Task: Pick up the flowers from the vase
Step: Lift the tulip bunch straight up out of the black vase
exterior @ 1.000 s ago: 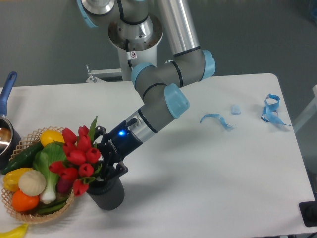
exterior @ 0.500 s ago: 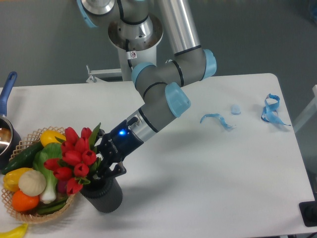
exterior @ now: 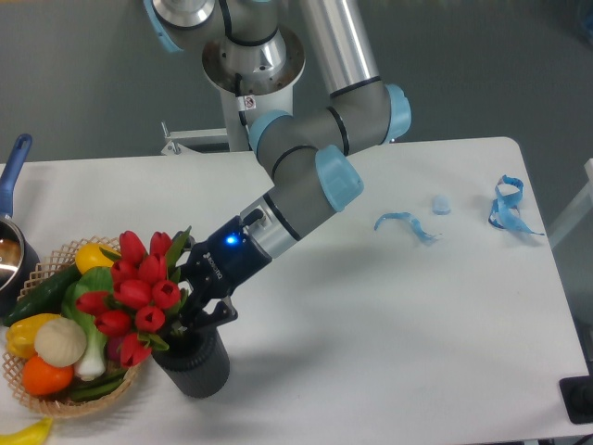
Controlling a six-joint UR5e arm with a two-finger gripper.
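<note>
The flowers [exterior: 134, 292], a bunch of red tulips with green leaves, lean left over the mouth of the dark grey ribbed vase [exterior: 196, 366] near the table's front left. Their stems are hidden behind the gripper. My gripper [exterior: 190, 315] reaches in from the right at the vase's mouth and is still partly open around the bunch just below the heads. The vase stands upright on the white table [exterior: 371, 324].
A wicker basket [exterior: 37, 394] of vegetables sits right next to the vase on its left, under the tulip heads. A pot with a blue handle [exterior: 11, 171] is at the far left edge. Blue ribbon scraps [exterior: 405, 225] lie at the right.
The bunch has shifted left and slightly up with the gripper. The vase has slid a little to the left. The arm's elbow has risen slightly.
</note>
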